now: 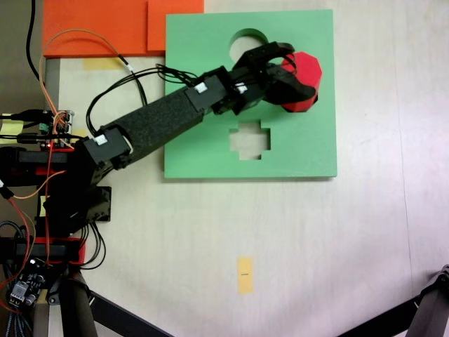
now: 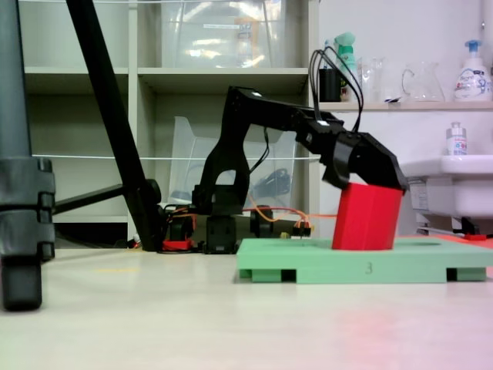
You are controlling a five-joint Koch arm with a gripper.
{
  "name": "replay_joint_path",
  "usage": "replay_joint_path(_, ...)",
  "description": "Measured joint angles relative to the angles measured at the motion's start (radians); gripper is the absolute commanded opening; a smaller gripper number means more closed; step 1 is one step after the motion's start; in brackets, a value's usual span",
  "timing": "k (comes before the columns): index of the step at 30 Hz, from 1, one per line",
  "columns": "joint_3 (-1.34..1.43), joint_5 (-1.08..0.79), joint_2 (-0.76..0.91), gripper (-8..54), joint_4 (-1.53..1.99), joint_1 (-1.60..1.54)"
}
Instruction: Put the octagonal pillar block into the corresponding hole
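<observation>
The octagonal pillar block (image 1: 306, 76) is bright red and stands on the right part of the green foam board (image 1: 295, 151), leaning slightly in a fixed view (image 2: 367, 220). Its base meets the board's top surface. My gripper (image 1: 298, 70) reaches in from the left and is shut on the block's upper part, one finger behind it and one (image 1: 300, 89) across its top. From the side, the gripper (image 2: 371, 176) sits on the block's top. The eight-sided hole is hidden under the block and gripper. The round cutout (image 1: 242, 38) and cross-shaped cutout (image 1: 250, 139) lie open.
Orange foam sheets (image 1: 105, 28) lie at the back left, touching the board's corner. The arm base and loose wires (image 1: 49, 161) fill the left edge. A yellow tape mark (image 1: 244, 274) is on the table. Tripod legs (image 1: 428, 309) cross the lower corners.
</observation>
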Motion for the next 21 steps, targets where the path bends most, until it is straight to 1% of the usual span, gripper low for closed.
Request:
replay_joint_path(4,0.0,0.115,-0.002,30.8,0.002,0.006)
replay_joint_path(8,0.0,0.143,-0.011,31.5,0.0,0.008)
replay_joint_path(12,0.029,0.147,-0.011,36.7,0.0,0.018)
replay_joint_path(13,0.048,0.147,-0.012,39.9,0.0,0.018)
replay_joint_path(15,0.084,0.149,-0.006,52.4,-0.011,0.018)
replay_joint_path(19,0.175,0.147,0.037,52.4,-0.074,0.018)
replay_joint_path(21,0.206,0.144,0.087,52.3,-0.094,0.018)
